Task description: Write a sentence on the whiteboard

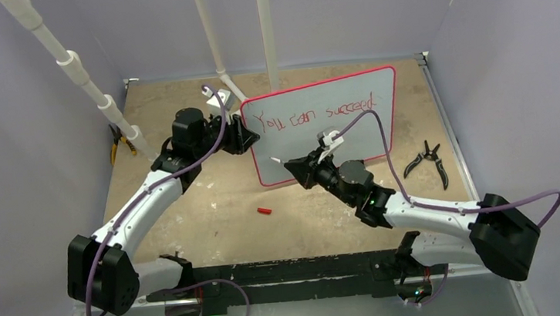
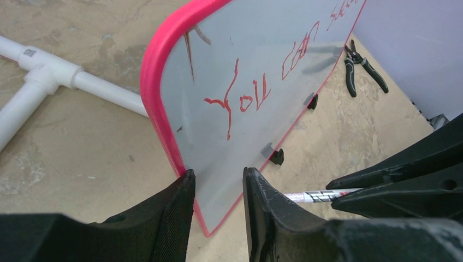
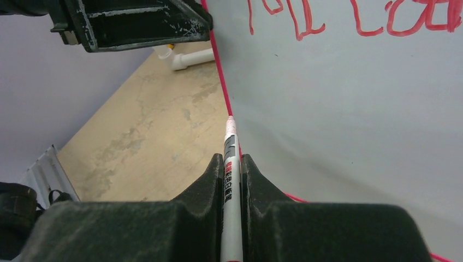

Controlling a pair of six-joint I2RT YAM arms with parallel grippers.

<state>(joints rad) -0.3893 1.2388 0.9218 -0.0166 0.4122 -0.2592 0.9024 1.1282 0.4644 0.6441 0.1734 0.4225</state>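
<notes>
The whiteboard [image 1: 352, 132] stands tilted on its small black feet, red frame around a white face. The sentence [image 1: 311, 113] runs along its top in red: "You can succeed". My left gripper [image 1: 248, 138] is at the board's left edge. In the left wrist view its jaws [image 2: 217, 173] stand apart on either side of the left edge, with a gap showing at the board face [image 2: 262, 65]. My right gripper [image 3: 232, 158] is shut on a white marker [image 3: 231, 180]. The marker's bare tip is just off the board's lower left frame.
A red marker cap [image 1: 265, 210] lies on the table in front of the board. Black pliers [image 1: 430, 159] lie to the board's right, and yellow-handled pliers [image 1: 119, 146] lie at the far left. White PVC pipes [image 1: 88, 83] rise behind and to the left.
</notes>
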